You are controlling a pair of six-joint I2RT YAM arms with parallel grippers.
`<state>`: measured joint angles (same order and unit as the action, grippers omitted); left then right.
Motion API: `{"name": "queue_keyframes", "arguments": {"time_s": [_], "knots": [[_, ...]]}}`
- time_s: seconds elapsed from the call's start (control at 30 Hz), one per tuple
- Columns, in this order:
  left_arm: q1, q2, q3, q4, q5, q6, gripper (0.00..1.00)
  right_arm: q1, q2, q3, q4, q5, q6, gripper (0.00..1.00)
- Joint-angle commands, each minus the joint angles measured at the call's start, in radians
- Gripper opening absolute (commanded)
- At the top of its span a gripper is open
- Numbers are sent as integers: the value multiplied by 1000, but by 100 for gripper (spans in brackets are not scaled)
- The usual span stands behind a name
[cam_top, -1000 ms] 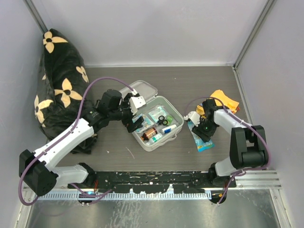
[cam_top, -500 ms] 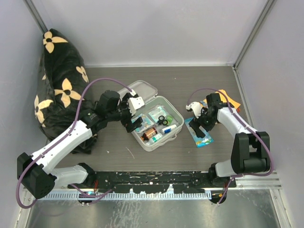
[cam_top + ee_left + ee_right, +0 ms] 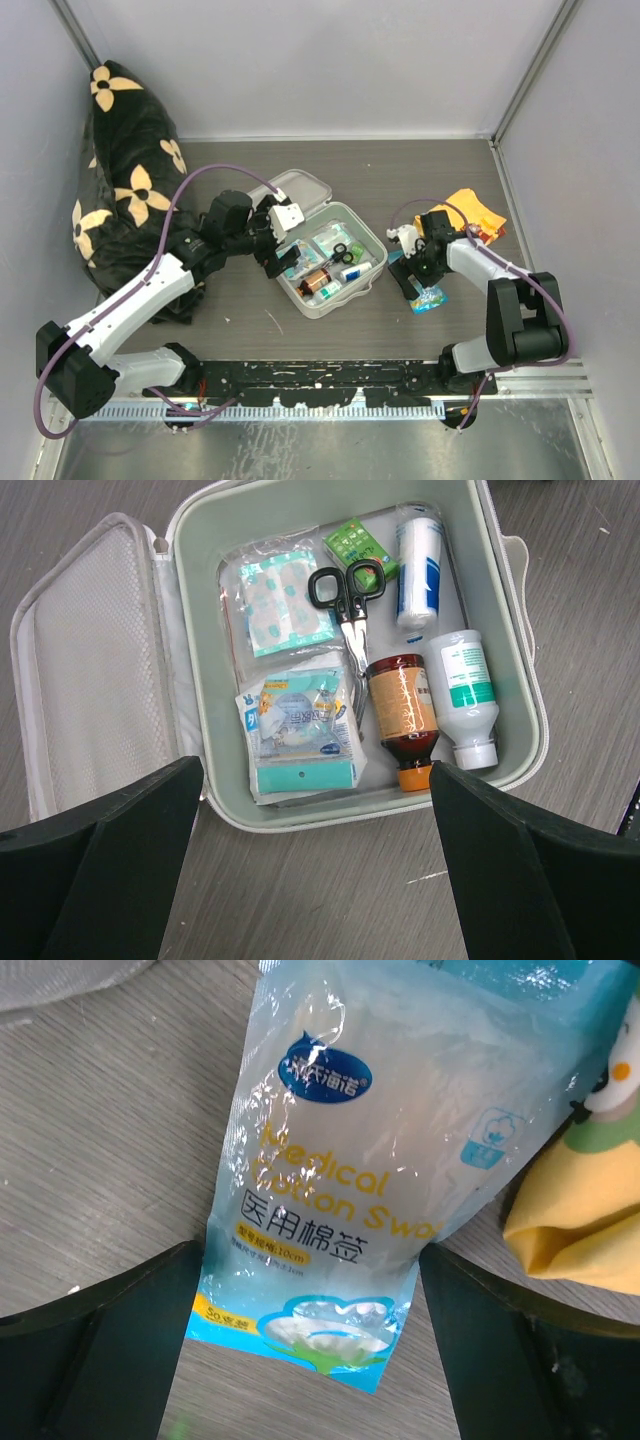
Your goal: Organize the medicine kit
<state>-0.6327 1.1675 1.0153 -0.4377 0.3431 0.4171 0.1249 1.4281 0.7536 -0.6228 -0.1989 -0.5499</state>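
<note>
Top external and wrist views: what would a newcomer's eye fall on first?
The open medicine kit sits mid-table, packed with scissors and bottles. A black bundle with cream flowers fills the far left corner. The right pincer hangs open over a blue cotton-swab packet beside an orange-yellow cloth.

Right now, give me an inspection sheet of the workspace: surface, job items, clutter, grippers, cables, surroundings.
Surface: dark wood-grain table.
Job's things: kit open, lid flat; scissors, two bottles, roll, packets inside; swab packet right of kit.
Clutter: yellow cloth, right of kit; black floral bundle far left.
Grippers: left gripper open above kit; right gripper open, straddling swab packet.
Cables: purple cable looped over each arm.
Surroundings: pale walls; metal rail at near edge.
</note>
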Motion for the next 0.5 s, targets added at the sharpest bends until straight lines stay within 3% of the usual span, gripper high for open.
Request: {"name": "queue_keyframes", "arguments": {"time_s": [0.0,0.17,0.47], "knots": [[4,-17,-1,56,-10,23,98,35,21,-32,69,98,19,95],[4,-21,1,55,-25,40,98,30,-3,-56,103,205,-27,84],[3,22,60,41,-45,42,98,-29,-90,3,25,158,-67,55]]}}
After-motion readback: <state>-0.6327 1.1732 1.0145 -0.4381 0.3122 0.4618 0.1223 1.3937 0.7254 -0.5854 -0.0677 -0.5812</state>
